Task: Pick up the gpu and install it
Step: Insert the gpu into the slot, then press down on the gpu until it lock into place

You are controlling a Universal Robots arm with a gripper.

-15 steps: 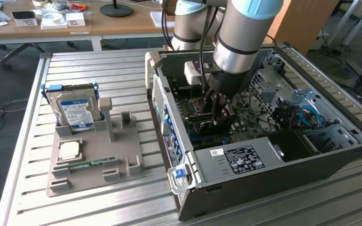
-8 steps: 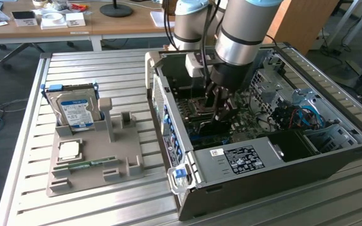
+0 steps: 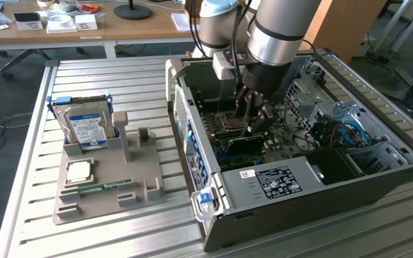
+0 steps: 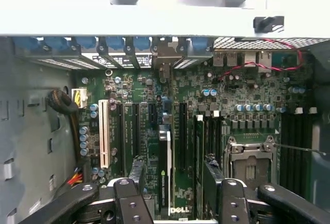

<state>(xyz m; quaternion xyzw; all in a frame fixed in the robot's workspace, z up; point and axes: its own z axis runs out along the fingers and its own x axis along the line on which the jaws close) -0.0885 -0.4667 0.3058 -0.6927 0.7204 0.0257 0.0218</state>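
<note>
Gripper [image 3: 251,126]: inside the open computer case [image 3: 378,177], low over the motherboard [image 4: 206,95]; jaws spread wide, holding nothing.
Gpu [image 4: 165,167]: standing on edge in a motherboard slot, between the spread fingers [image 4: 129,198].
Hard drive [image 3: 84,124]: upright in the grey holder [image 3: 138,185], on the exterior view's left.

Bright, even daylight falls on my counter [image 3: 106,226], with pale glare on its slats. Inside the case [image 3: 378,188] it is dimmer and shadowed. From my wrist, the case wall [image 4: 165,7] is washed out white.
</note>
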